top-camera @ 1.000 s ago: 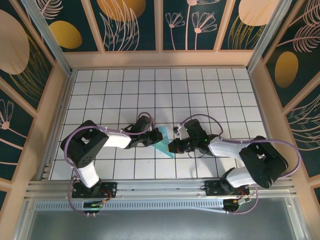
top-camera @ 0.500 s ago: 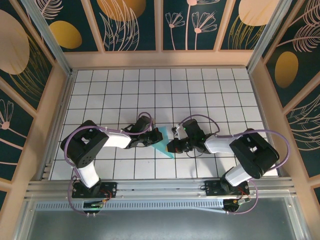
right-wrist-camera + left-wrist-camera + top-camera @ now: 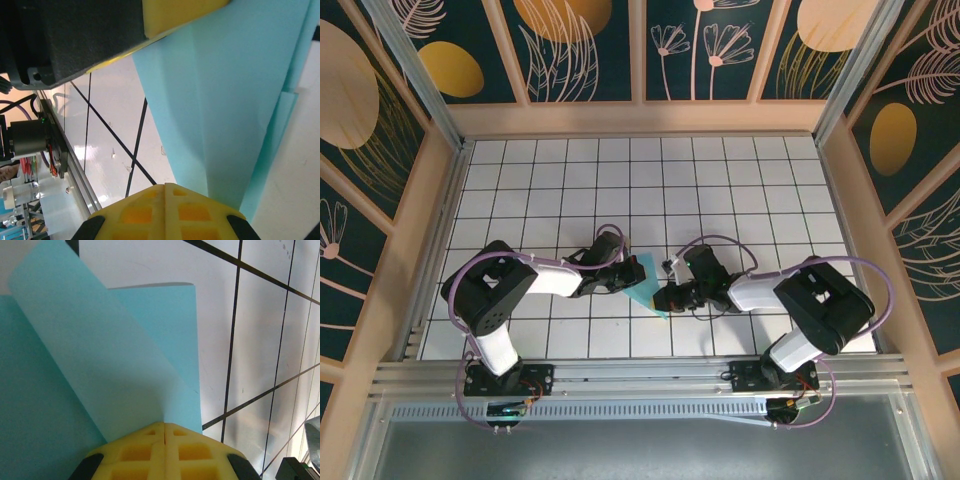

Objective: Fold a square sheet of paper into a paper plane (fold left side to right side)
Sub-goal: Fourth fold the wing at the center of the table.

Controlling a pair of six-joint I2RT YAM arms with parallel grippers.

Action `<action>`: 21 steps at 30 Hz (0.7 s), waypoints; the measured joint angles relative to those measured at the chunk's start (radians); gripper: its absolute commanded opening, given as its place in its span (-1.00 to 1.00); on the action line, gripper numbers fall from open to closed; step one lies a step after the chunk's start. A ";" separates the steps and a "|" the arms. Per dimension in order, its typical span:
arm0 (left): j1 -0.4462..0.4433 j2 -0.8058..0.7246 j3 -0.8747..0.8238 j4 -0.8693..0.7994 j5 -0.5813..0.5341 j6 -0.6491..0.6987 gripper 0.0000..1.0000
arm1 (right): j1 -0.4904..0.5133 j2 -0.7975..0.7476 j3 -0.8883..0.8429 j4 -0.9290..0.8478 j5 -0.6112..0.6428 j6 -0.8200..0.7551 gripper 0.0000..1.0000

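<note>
The square sheet of paper (image 3: pixel 646 284) lies partly folded on the white grid table (image 3: pixel 720 190), a small turquoise-blue pointed shape between the two arms. My left gripper (image 3: pixel 627 280) is shut, its tips resting on the paper's left side. In the left wrist view the closed yellow fingertips (image 3: pixel 165 426) meet the paper (image 3: pixel 100 365) where a lighter flap rises off the layer beneath. My right gripper (image 3: pixel 666 298) is shut too, with its tips (image 3: pixel 165 186) at the near right edge of the paper (image 3: pixel 235 90). The left gripper's yellow finger (image 3: pixel 180 15) shows across the sheet.
Peach-coloured frame walls (image 3: pixel 440 200) with patterned panels enclose the table on three sides. A metal rail (image 3: pixel 640 375) runs along the near edge by the arm bases. Open grid tiles stretch behind the arms toward the back wall.
My right arm has drawn its elbow inward and slid its shut gripper left, up to the paper's near edge. The left arm and the paper have stayed in place.
</note>
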 measured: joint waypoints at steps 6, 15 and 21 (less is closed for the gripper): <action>0.000 0.000 0.000 0.000 0.000 0.000 -1.00 | 0.011 0.000 -0.002 0.007 0.000 0.004 -1.00; 0.000 0.000 0.000 0.000 0.000 0.001 -1.00 | 0.019 0.000 -0.002 0.000 0.015 0.003 -1.00; 0.000 0.000 0.000 0.000 0.000 0.001 -1.00 | 0.021 -0.002 -0.002 -0.012 0.027 0.003 -1.00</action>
